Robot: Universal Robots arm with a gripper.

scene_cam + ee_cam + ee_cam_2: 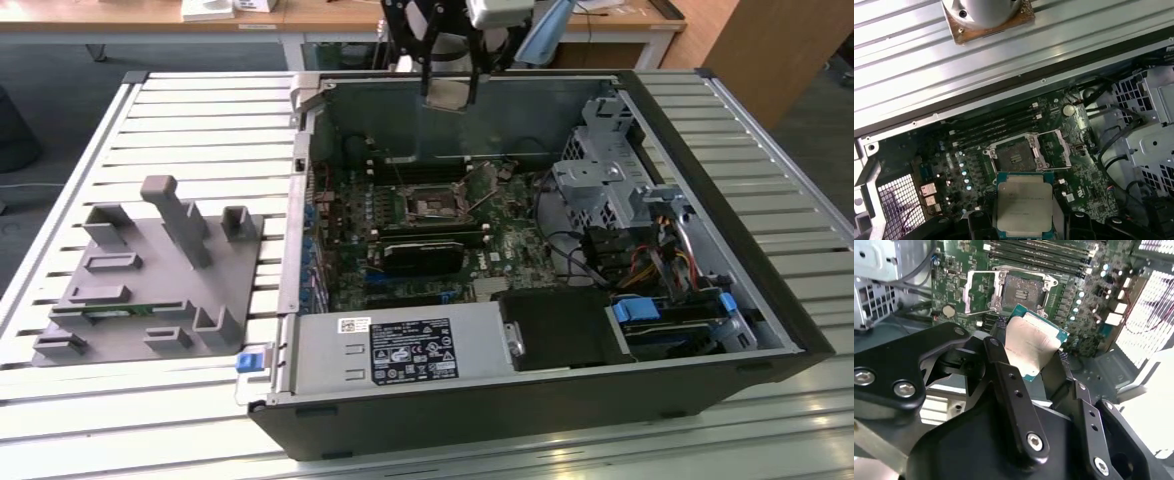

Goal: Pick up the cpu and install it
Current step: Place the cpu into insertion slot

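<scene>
So, gripper (450, 78) is up over the far wall of the open pc case (747, 300), jaws held wide on the cpu (447, 95). The chip is pinched by two opposite edges between the black fingers (1004, 375) and sticks out past the fingertips, silvery lid towards the cams in both wrist views (1034, 340) (1024, 205). It's in the air, well clear of the motherboard (507, 240).

CPU socket (434, 205) sits mid-board, open, dark square centre on show (1021, 290) (1015, 156). Its metal retaining frame (1054, 147) is swung off to one side, lying just beside the socket.

Around it:
- Memory slots (999, 125) run between socket and the case wall.
- Black block (420, 255) sits on the board just on the socket's near side in the exterior view.
- Drive cage (601, 180) and a tangle of cables (587, 255) are on the exterior view's right.
- PSU (400, 350) is at the near edge.

Grey fixture (147, 270) lies on the slatted table (200, 120), on the exterior view's left, well apart from the case.
</scene>
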